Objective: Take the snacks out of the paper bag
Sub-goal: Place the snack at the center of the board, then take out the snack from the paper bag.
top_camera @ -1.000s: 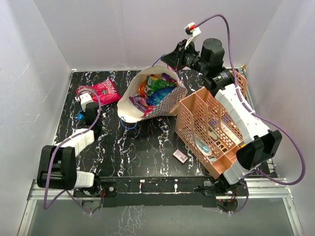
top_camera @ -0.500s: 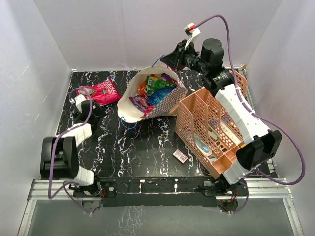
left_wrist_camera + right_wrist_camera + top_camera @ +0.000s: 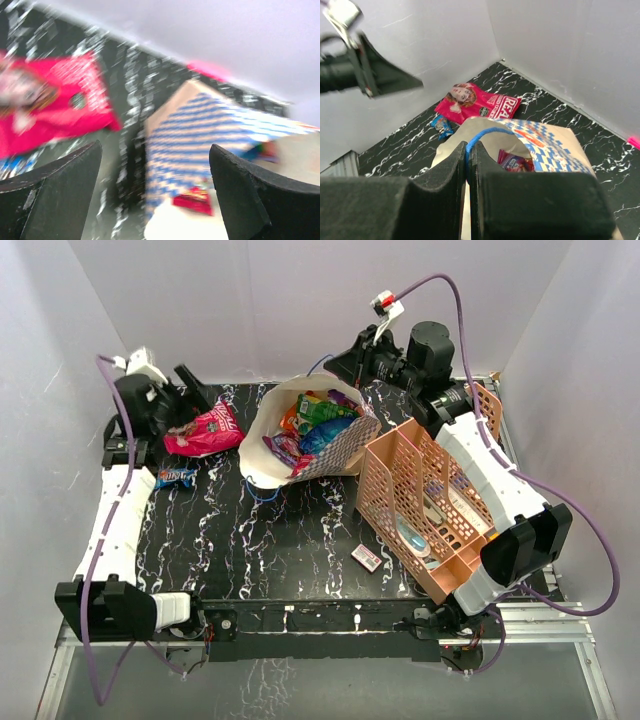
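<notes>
Top external view: paper bag point(image 3: 348, 445) sits tipped at the middle of the table's point(image 3: 290, 540) far edge, mouth open toward the left edge and upward, checkered side showing. Snacks point(image 3: 315, 420) inside it show at the mouth: green, orange, purple and blue packets bunched together. Two more are out on the table. Pink-red bag point(image 3: 207, 430) lies flat near the far left corner, just beside the paper bag's mouth. Small blue packet point(image 3: 177, 477) lies by the left edge, just on the near side of the pink-red bag. Left gripper point(image 3: 155, 150) hangs above the far left corner beside the pink-red bag, fingers wide, nothing between them; left wrist view is blurred. Right gripper point(image 3: 469, 146) is above the far edge at the paper bag, fingers pinched tight on the blue cord handle point(image 3: 487, 132), which arcs over the bag's mouth. Peach rack point(image 3: 385, 490) stands along the right edge, touching or just beside the bag's base, can't tell which. Small white-pink box point(image 3: 366, 558) lies toward the near edge, just left of the rack.
</notes>
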Controlling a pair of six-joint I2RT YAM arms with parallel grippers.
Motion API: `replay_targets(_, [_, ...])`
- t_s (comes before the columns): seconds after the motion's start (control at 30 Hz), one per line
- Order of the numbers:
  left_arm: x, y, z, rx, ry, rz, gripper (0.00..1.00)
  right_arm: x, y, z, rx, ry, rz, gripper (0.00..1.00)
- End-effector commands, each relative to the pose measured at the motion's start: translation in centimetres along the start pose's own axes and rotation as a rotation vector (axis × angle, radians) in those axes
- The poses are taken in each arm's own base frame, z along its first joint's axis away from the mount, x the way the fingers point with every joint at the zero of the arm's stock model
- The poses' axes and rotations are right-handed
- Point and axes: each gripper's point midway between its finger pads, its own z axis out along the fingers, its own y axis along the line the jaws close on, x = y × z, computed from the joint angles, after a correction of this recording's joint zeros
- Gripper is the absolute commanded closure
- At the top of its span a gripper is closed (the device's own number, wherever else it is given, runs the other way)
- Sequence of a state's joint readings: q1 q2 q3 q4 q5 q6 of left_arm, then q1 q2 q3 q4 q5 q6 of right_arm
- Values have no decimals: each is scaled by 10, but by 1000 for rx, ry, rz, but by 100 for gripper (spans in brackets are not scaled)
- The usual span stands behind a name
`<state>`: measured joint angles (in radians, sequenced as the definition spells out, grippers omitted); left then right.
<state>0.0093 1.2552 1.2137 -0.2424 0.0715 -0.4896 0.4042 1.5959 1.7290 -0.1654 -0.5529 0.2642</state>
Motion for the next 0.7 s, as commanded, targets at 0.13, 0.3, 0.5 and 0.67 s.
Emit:
replay_targets(0.13, [19,-163,-87,873,179,152,14,-23,60,-25,-247,-91,-76,92])
replay_targets(0.3, [71,-185,-119,1044,225,317,12,-10,76,-30,-341,-79,42,92])
replay_targets(0.5, [108,-180,-120,1030,208,300,13,-4,115,-24,-505,-69,176,92])
replay_targets(0.67, [140,-168,-100,949,207,263,11,1,118,-17,-496,-56,223,92])
